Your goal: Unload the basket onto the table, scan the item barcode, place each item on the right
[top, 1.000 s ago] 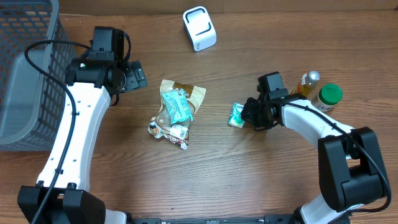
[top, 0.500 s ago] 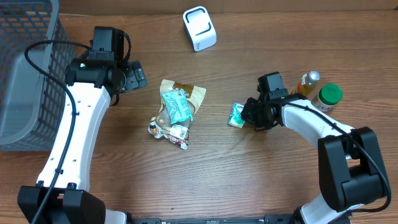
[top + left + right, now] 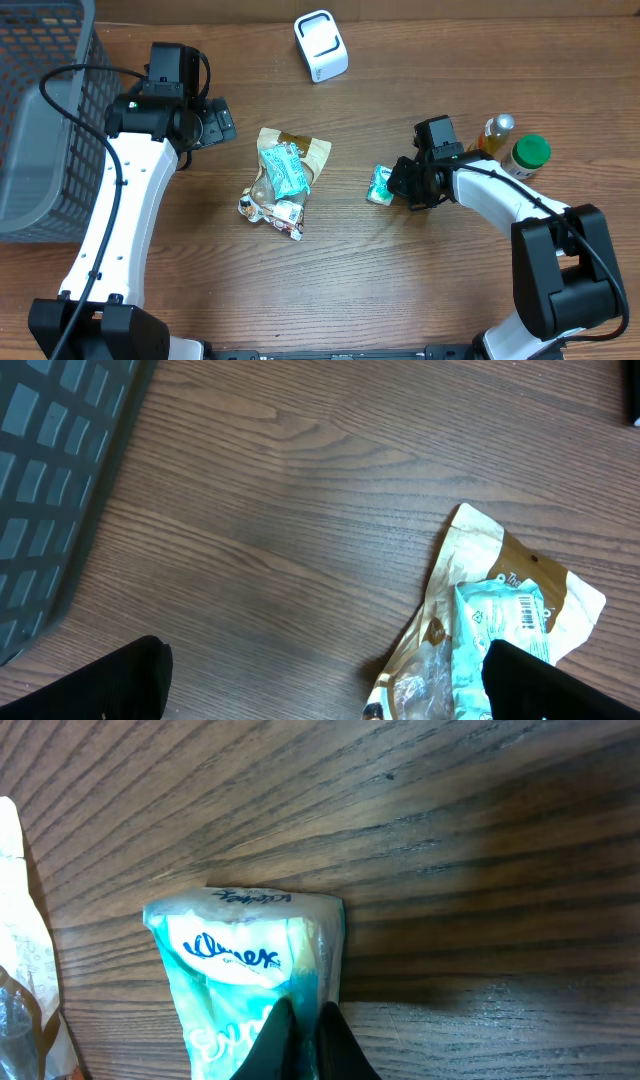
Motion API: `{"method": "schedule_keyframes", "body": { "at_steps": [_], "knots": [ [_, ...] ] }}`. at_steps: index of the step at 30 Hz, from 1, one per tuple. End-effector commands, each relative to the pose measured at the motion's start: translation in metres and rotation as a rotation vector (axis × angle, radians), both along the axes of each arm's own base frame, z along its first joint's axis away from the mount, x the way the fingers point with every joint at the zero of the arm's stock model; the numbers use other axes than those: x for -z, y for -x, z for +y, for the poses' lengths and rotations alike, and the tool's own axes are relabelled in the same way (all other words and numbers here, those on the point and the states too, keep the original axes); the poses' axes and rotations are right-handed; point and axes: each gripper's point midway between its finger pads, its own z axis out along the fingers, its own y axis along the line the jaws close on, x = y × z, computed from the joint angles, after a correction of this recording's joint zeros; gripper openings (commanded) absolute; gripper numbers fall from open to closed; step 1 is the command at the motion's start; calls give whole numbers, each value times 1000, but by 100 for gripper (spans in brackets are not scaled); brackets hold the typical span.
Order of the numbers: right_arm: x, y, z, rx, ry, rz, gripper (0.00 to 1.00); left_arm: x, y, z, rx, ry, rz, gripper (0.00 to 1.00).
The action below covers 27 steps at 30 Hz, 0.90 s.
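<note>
A small teal and white tissue pack lies on the wooden table right of centre. My right gripper is at its right edge; in the right wrist view the fingers are shut on the thin edge of the tissue pack. A white barcode scanner stands at the back centre. Well to the left, my left gripper hangs open over bare wood; in its own view its wide-apart fingers hold nothing.
A pile of snack bags lies mid-table, also visible at the lower right in the left wrist view. A grey mesh basket fills the left side. A yellow bottle and a green-lidded jar stand behind my right arm.
</note>
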Motion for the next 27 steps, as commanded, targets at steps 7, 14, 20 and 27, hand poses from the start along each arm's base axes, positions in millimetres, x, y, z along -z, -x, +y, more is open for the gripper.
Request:
{"method": "schedule_keyframes", "body": {
  "at_steps": [7,14,20,27],
  "knots": [
    [-25,-5,11,-151,-153,-91,4,-4,-2,-1,25,-13,-8,100],
    [-142,6,32,-409,-589,-378,4,-4,-2,-1,25,-13,-8,100],
    [-224,33,25,-552,-873,-570,4,-4,-2,-1,25,-13,-8,100],
    [-258,49,10,-608,-1032,-658,4,-4,-2,-1,25,-13,-8,100]
  ]
}}
